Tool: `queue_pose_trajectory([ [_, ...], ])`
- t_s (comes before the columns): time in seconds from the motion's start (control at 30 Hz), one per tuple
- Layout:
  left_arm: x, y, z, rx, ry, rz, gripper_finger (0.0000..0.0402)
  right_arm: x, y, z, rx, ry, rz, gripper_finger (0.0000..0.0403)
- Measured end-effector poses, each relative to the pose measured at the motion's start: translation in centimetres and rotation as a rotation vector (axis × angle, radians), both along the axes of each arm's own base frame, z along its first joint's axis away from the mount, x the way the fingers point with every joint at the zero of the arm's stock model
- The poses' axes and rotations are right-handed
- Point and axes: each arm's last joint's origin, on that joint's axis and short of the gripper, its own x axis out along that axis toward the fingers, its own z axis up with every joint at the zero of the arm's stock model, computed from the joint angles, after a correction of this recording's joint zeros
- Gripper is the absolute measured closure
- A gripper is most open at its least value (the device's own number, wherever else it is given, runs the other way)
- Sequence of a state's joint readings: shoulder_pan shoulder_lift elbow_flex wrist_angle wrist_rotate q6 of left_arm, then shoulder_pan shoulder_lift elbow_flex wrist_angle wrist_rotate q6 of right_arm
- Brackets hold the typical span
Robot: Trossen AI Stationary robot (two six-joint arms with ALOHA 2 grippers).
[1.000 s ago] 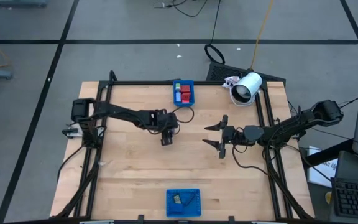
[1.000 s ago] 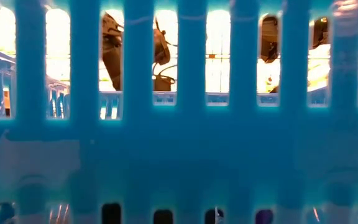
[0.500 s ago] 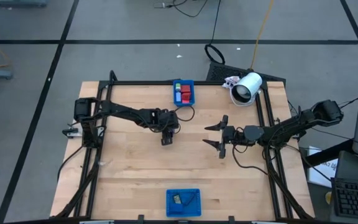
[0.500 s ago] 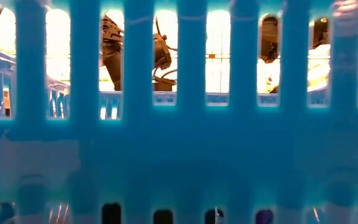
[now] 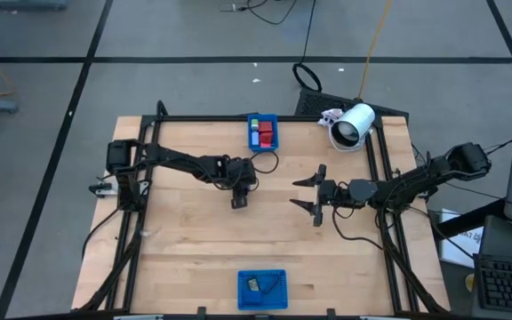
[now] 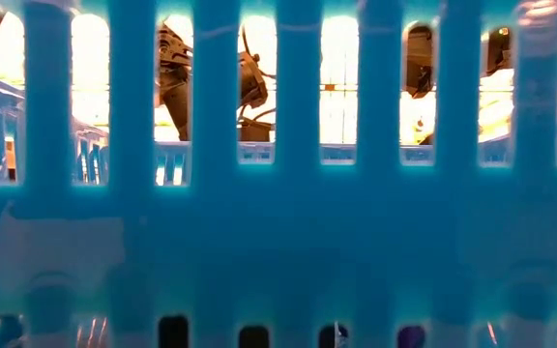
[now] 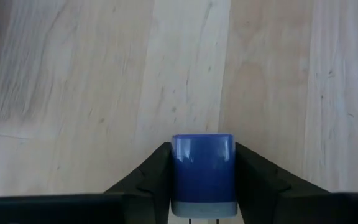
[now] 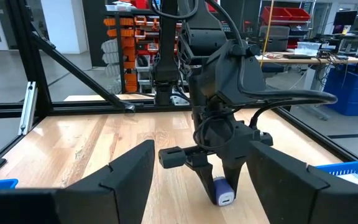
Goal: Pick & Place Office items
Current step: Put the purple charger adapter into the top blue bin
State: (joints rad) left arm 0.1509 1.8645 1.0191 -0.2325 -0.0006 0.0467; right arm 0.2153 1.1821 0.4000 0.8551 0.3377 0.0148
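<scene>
My left gripper (image 5: pixel 238 197) stands over the middle of the table, pointing down, shut on a small blue block (image 7: pixel 202 167) with a pale end. The right wrist view shows that block (image 8: pixel 221 190) under the left fingers, close to the wood. My right gripper (image 5: pixel 293 193) hovers open a little to the right of it, fingers pointing toward the table's left, touching nothing. Red and blue blocks (image 5: pixel 263 133) lie in the blue tray (image 5: pixel 273 119) at the far edge. Small dark pieces (image 5: pixel 252 284) lie in the blue tray (image 5: pixel 278 276) at the near edge. My left gripper pinches the blue block between its two fingers, by the two opposite side faces (image 7: pixel 178 171). The fingers come from above, pointing down. The block's pale lower end (image 8: pixel 224 199) pokes out below the fingertips, slightly tilted; whether it touches the table I cannot tell.
A white cylindrical device (image 5: pixel 354 124) lies at the table's far right corner. A black frame (image 5: pixel 140 204) runs along the left, right and far sides. The near tray's slotted wall (image 6: pixel 278 213) fills the low view; the left arm (image 6: pixel 251 87) shows through its slots.
</scene>
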Motion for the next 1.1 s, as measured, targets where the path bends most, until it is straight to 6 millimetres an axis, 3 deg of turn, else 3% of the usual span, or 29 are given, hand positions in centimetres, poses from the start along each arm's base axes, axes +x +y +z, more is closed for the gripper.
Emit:
queue_pose_trajectory([
  [0.3, 0.0, -0.1, 0.0, -0.005, 0.000, 0.002, 0.0244, 0.0, 0.0, 0.0, 0.000, 0.000, 0.000, 0.0161],
  [0.47, 0.0, -0.1, 0.0, -0.003, -0.002, 0.003, 0.0269, 0.0, 0.0, 0.0, 0.000, 0.000, 0.000, 0.0161],
  [0.83, -0.1, -0.2, 0.8, -0.040, -0.032, 0.045, 0.0269, 0.0, 0.0, 0.0, 0.000, 0.000, 0.000, 0.0161],
  [1.0, 0.5, -0.5, 4.0, -0.085, -0.263, -0.007, 0.0269, 0.0, 0.0, -0.1, -0.003, 0.014, 0.000, 0.0161],
  [1.1, 0.5, -0.6, 4.2, -0.104, -0.414, -0.041, 0.0269, 0.0, 0.0, -0.2, -0.003, 0.017, 0.000, 0.0161],
])
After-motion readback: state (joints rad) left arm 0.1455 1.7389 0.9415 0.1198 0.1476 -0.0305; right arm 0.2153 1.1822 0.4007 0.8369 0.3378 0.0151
